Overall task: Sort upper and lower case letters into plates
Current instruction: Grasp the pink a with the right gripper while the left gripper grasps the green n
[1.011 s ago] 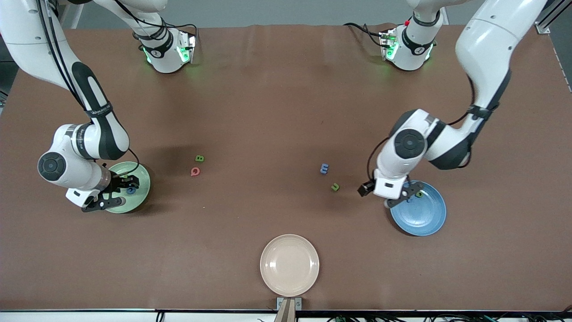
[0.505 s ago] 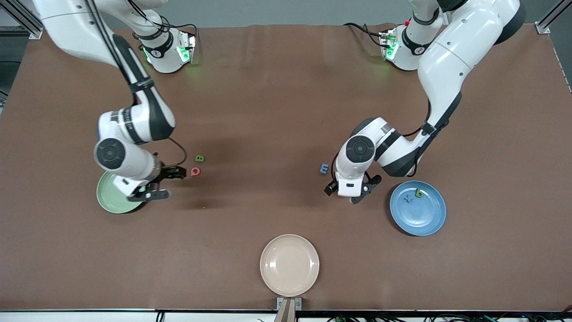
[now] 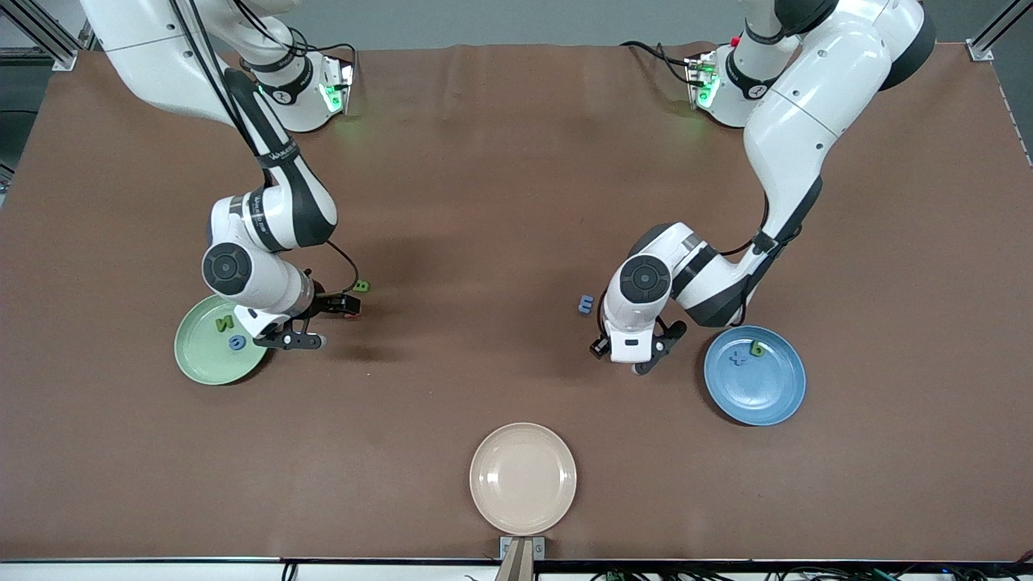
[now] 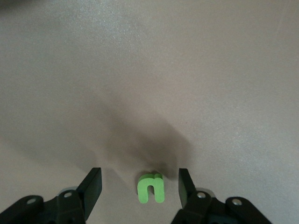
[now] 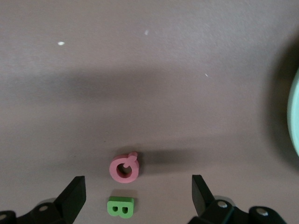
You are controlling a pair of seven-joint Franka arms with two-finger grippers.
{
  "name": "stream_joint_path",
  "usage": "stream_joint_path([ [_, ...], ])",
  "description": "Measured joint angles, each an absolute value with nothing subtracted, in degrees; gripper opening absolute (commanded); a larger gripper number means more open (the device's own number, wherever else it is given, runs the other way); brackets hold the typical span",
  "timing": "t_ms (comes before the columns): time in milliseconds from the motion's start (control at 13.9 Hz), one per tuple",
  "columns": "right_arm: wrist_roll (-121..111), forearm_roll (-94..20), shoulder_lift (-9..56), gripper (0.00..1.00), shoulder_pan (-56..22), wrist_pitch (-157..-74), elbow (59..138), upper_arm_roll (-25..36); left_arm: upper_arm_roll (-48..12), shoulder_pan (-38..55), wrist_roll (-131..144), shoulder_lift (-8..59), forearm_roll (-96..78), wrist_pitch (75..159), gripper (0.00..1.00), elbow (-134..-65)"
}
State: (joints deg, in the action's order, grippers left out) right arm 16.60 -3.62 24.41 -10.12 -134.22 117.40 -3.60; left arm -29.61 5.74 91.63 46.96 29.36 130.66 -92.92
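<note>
From the front view I'm about halfway done, I'd say. The round pale green plate [image 3: 211, 349] at my right arm's end of the desk [image 3: 500, 186] already holds a green foam letter N [image 3: 224, 323] and a small blue ring-shaped letter [image 3: 236, 343]. The round blue plate [image 3: 754, 375] at my left arm's end has a blue plus-like piece [image 3: 736, 358] and a green b-like letter [image 3: 757, 349]. The beige plate [image 3: 523, 478] nearest the camera holds nothing. Still loose on the desk: a blue letter [image 3: 586, 303], a green block letter B [image 3: 362, 286], plus two more hidden under my wrists.

Left wrist view: my left gripper [image 4: 140, 190] is low over the desk, fingers apart on either side of a small bright green lowercase n [image 4: 151, 187], not touching it yet.

Right wrist view: my right gripper [image 5: 138, 196] has its fingers spread wide, with a pink foam letter Q [image 5: 124, 168] and the green B [image 5: 121, 206] lying between them, touching neither.
</note>
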Motion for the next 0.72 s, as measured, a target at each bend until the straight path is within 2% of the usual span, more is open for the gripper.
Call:
stream_joint_path([
  [361, 24.24, -3.62, 24.41, 0.99, -10.92, -136.17, 118.51, -3.83, -29.61, 6.32, 91.63, 47.59, 29.37, 130.75, 0.58, -92.92],
  [433, 25.02, -3.62, 24.43, 0.99, -11.19, -137.25, 118.72, -3.87, -29.61, 6.39, 91.63, 47.84, 29.37, 130.87, 0.52, -92.92],
  [578, 26.09, -3.62, 24.82, 0.99, -11.87, -139.52, 119.3, -3.87, -29.62, 6.42, 91.63, 47.93, 29.37, 131.23, 0.25, -92.83],
  [722, 26.54, -3.62, 25.67, 0.99, -12.14, -140.34, 119.53, -3.87, -29.67, 6.58, 91.63, 47.93, 29.37, 131.56, 0.03, -92.63],
])
